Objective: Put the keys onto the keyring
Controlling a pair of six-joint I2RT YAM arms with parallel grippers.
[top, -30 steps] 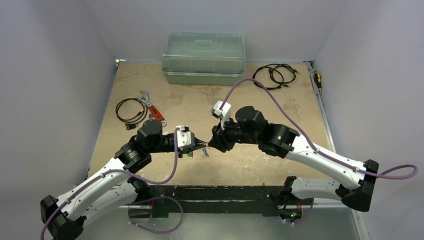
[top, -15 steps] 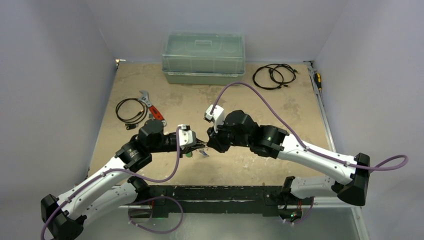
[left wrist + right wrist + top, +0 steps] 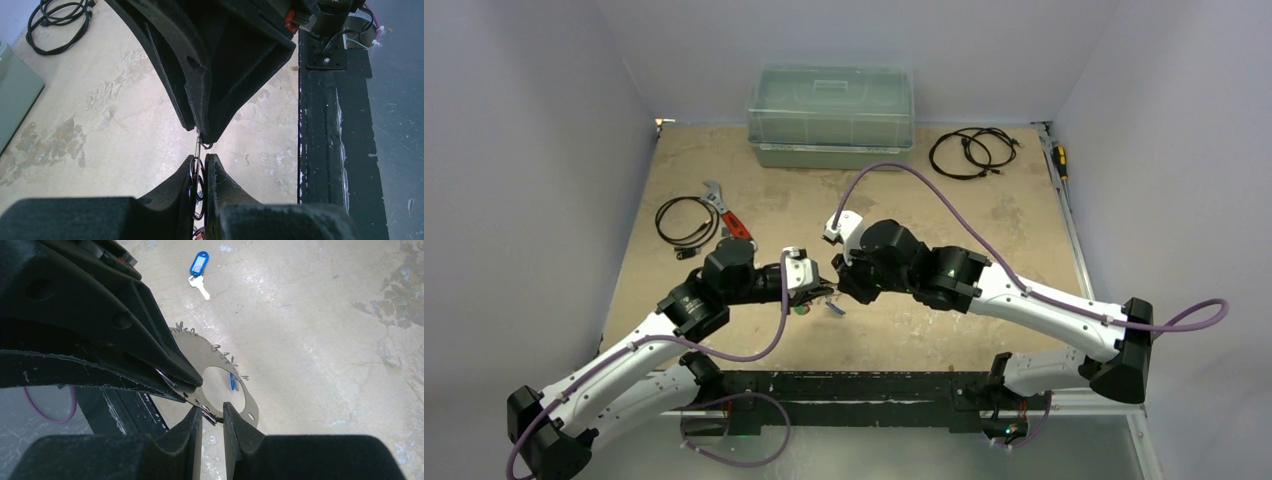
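Observation:
The keyring (image 3: 200,352) is a flat silvery loop with a round hole and small wire hooks along its edge. My left gripper (image 3: 200,159) is shut on it, and in the left wrist view it shows edge-on with small split rings (image 3: 198,182) between the pads. My right gripper (image 3: 211,410) meets it tip to tip and is pinched on a small split ring (image 3: 210,416) at the loop's rim. A key with a blue tag (image 3: 198,265) lies on the table. In the top view both grippers (image 3: 829,290) meet near the table's front centre.
A clear lidded box (image 3: 831,115) stands at the back. Black cable coils lie at the back right (image 3: 972,152) and at the left (image 3: 684,220), next to a red-handled wrench (image 3: 727,215). The black base rail (image 3: 854,385) runs along the near edge.
My right gripper has moved down a little and turned, and its jaws have narrowed around the small split ring. The left gripper has kept its hold and place.

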